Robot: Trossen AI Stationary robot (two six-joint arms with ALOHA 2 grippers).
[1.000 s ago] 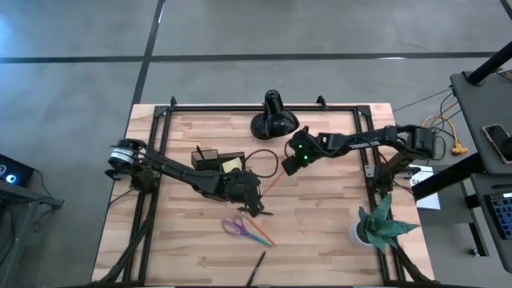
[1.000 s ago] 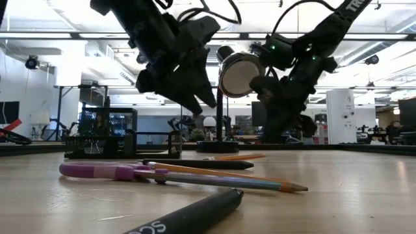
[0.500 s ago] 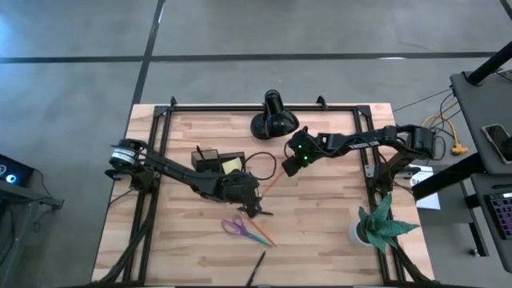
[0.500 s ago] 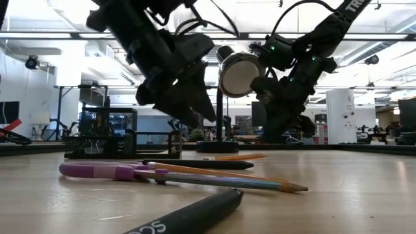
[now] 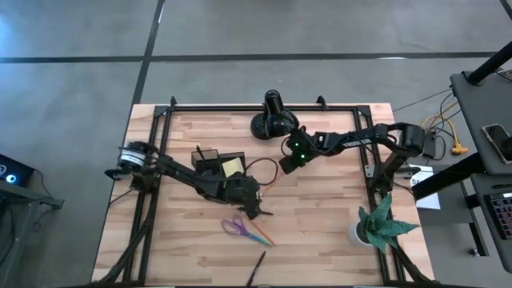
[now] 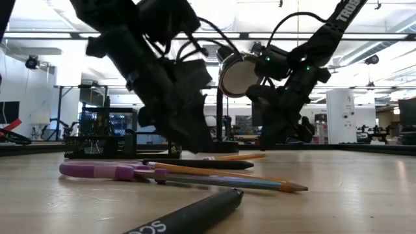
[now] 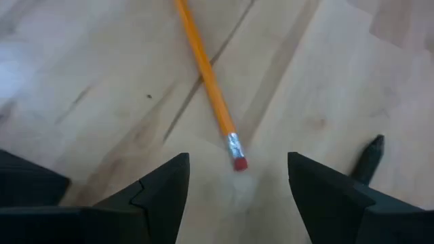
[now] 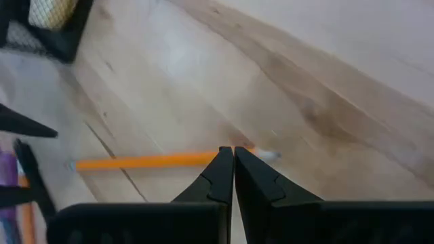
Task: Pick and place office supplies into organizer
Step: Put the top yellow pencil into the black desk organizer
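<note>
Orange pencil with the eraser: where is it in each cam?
High view: orange pencil lies diagonally mid-table, just right of the organizer.
Low view: pencil lies flat in the middle distance, behind the black pen.
Left wrist view: pencil, its eraser end between the open fingers.
Right wrist view: pencil, beyond the shut fingertips.
Shared landmark: left gripper, open at the eraser end.

The left claw [image 5: 254, 210] hangs low over the wooden bench [image 5: 320, 232]. The thin orange pencil [image 7: 207, 74] lies just ahead of it. The small black box organizer [image 5: 214, 162] sits behind it, the purple-handled scissors [image 5: 235, 226] beside it.
</note>
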